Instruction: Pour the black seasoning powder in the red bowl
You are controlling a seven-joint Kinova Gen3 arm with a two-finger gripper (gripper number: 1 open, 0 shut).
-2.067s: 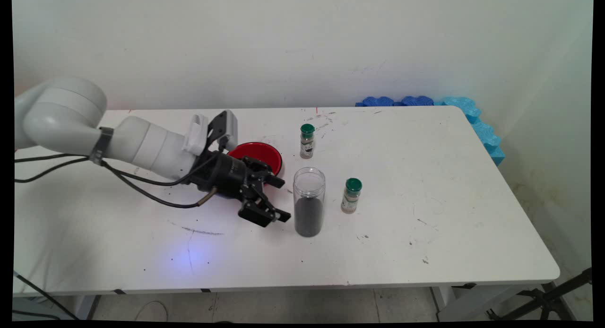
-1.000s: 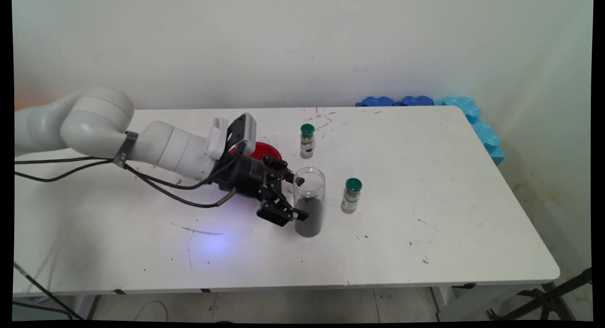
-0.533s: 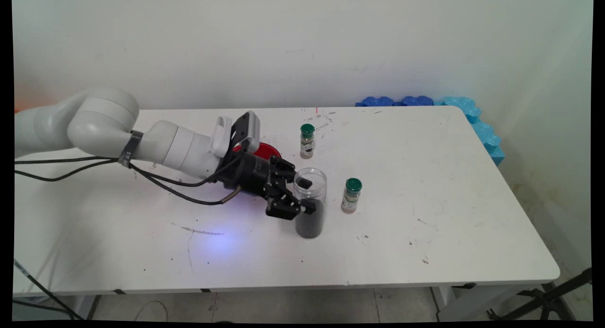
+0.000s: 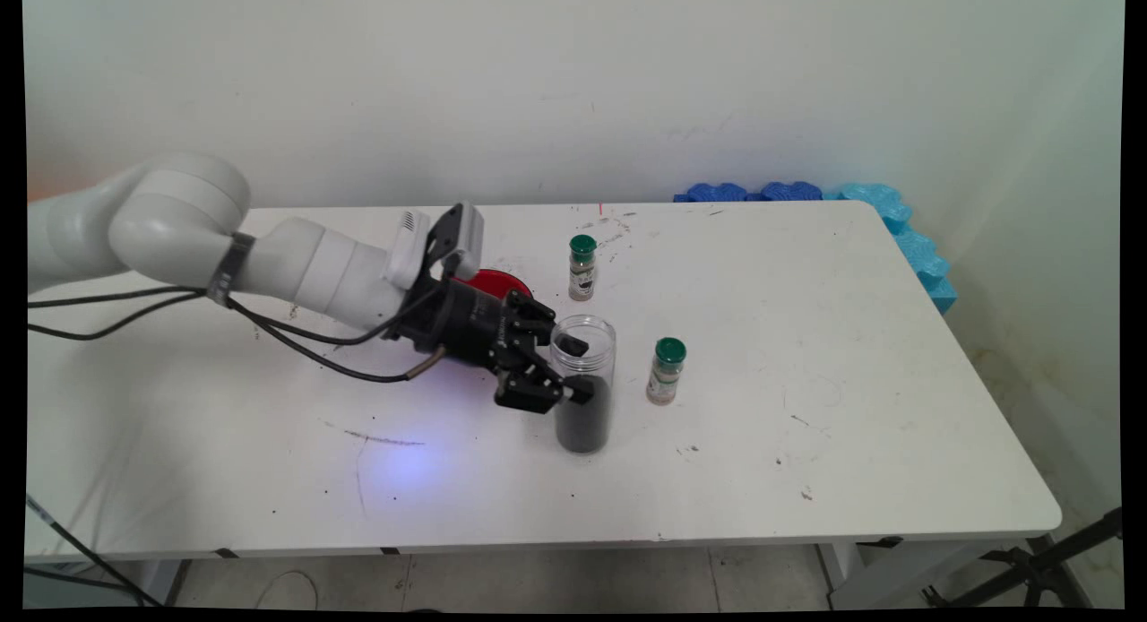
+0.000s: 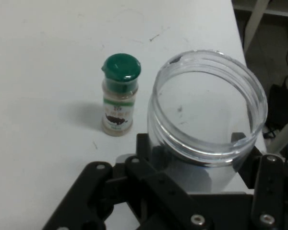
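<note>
End effector [image 4: 576,368] was clamped on a clear jar [image 4: 584,384], dark powder in its lower half, upright on the worktop [image 4: 806,353]. Two green-capped shakers stood near: one [image 4: 666,370] just right, another [image 4: 582,267] behind. Red bowl [image 4: 497,284] lay behind the arm.

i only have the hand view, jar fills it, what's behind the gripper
Observer: A red bowl sits on the table behind the gripper, mostly hidden by the arm.
Operator: i see one green-capped shaker, any more
Observer: Two. A far shaker stands towards the wall; the near shaker is the one beside the jar.
Operator: anything in the jar
Observer: Its lower part holds dark material; the top is clear and it has no lid.
Operator: fingers on it
Observer: One finger on each side of it, above mid-height.
</note>
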